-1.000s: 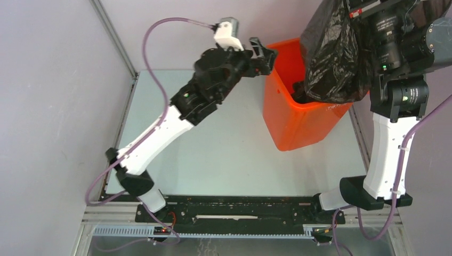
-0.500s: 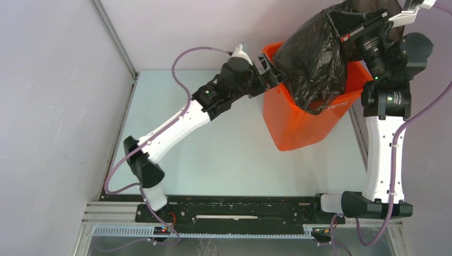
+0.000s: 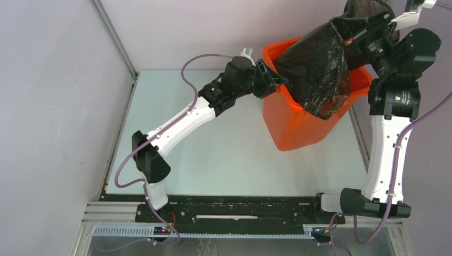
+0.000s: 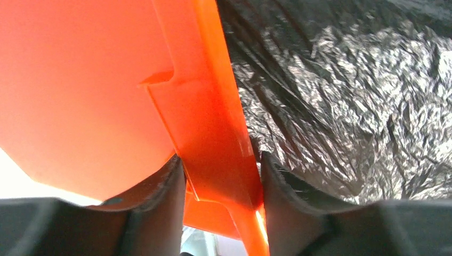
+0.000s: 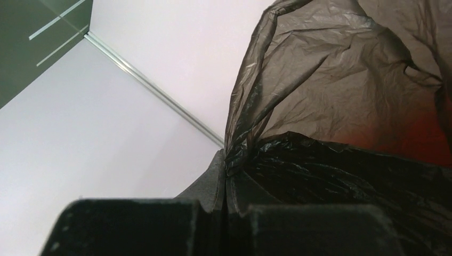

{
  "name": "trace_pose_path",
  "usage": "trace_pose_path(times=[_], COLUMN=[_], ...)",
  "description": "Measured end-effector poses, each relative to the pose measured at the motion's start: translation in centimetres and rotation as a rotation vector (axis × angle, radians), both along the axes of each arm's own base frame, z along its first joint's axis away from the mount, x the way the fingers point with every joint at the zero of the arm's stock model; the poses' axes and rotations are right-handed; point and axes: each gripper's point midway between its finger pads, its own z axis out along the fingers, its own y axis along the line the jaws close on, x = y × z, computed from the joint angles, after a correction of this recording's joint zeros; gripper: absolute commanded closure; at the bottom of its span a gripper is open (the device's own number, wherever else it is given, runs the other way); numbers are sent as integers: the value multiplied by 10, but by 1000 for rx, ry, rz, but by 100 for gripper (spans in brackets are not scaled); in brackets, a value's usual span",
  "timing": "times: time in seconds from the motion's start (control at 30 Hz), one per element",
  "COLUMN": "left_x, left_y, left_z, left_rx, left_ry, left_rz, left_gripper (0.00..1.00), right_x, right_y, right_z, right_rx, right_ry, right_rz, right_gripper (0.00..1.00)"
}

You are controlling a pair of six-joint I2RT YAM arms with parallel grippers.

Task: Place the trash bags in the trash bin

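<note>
The orange trash bin [image 3: 298, 125] stands upright at the back right of the table. A glossy black trash bag [image 3: 317, 74] hangs over its opening and lower edge. My right gripper [image 3: 341, 25] is above the bin's far side. In the right wrist view it [image 5: 226, 176] is shut on a bunched edge of the bag [image 5: 341, 90]. My left gripper [image 3: 277, 80] is at the bin's left rim. In the left wrist view it [image 4: 221, 181] straddles the orange rim [image 4: 208, 106], both fingers touching it, with the bag [image 4: 346, 96] inside on the right.
The pale green table top [image 3: 213, 149] lies in front and left of the bin. A metal frame post [image 3: 114, 40] and grey walls bound the left and back. The black base rail [image 3: 240, 210] runs along the near edge.
My left gripper has moved right, from beside the bin onto its rim, and closed over it. My right gripper has carried the bag leftward and lower over the bin's opening.
</note>
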Motion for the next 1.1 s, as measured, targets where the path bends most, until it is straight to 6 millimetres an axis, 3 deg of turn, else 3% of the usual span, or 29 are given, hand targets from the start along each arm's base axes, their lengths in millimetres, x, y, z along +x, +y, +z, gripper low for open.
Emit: trace_pose_path(times=[0.13,0.37,0.47,0.63,0.77,0.97,1.03,1.1], left_x=[0,5,7,9,-3,-25,-31,-36], left_y=[-1,14,31,82,113,128,133,139], left_z=[3,3,3,1,2,1,1,0], left_rx=[-41,-18,3,69,101,118,122,127], left_ry=[47,30,42,57,72,84,80,76], left_rz=[-6,-42,-54,-26,-12,-50,-58,-66], left_gripper=[82,100,100,100,100,100,92,77], right_x=[-4,-6,-9,-12,-13,-25,-29,-31], right_y=[-7,11,25,60,93,126,131,134], right_z=[5,-9,-16,-27,-27,-30,-29,-29], right_rx=[-18,-22,-27,-47,-71,-95,-100,-103], right_ry=[-13,42,70,123,146,168,165,163], right_rz=[-19,57,110,222,317,412,428,435], right_gripper=[100,100,100,100,100,100,100,100])
